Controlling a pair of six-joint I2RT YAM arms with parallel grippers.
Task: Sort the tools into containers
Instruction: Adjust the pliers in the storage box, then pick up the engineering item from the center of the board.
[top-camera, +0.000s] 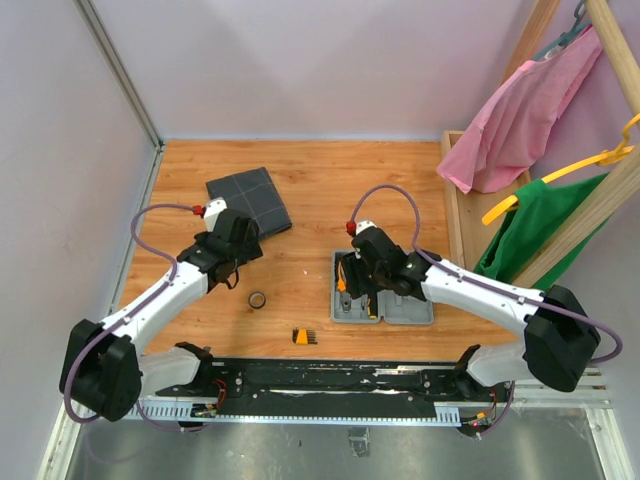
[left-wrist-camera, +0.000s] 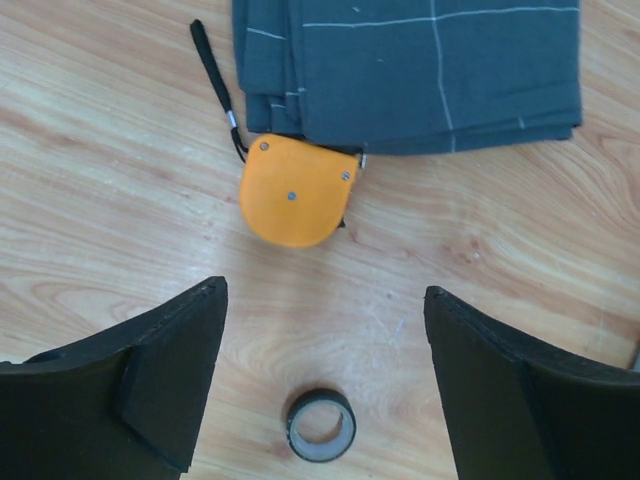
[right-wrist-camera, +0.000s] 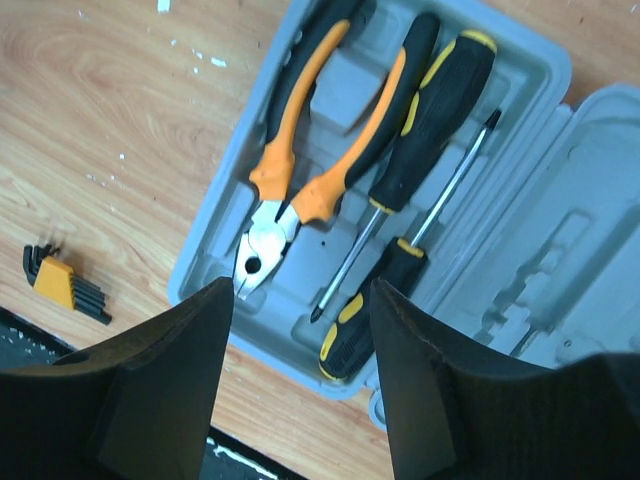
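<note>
The left gripper (left-wrist-camera: 322, 340), jaws apart and empty, faces the orange tape measure (left-wrist-camera: 295, 190): probably hard, slippery, fairly heavy; best pinched across its edges.

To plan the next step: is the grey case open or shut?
Open: the lid lies flat beside the tray, with pliers and two screwdrivers visible inside.

- Fabric pouch (left-wrist-camera: 430, 70): upper part cut off by the frame edge, left wrist view.
- Case (right-wrist-camera: 560, 240): right of lid out of frame.
- Pliers (right-wrist-camera: 300, 150): one handle end cut off at top.
- Case contents, top view: mostly hidden beneath right arm (top-camera: 480, 295).
</note>
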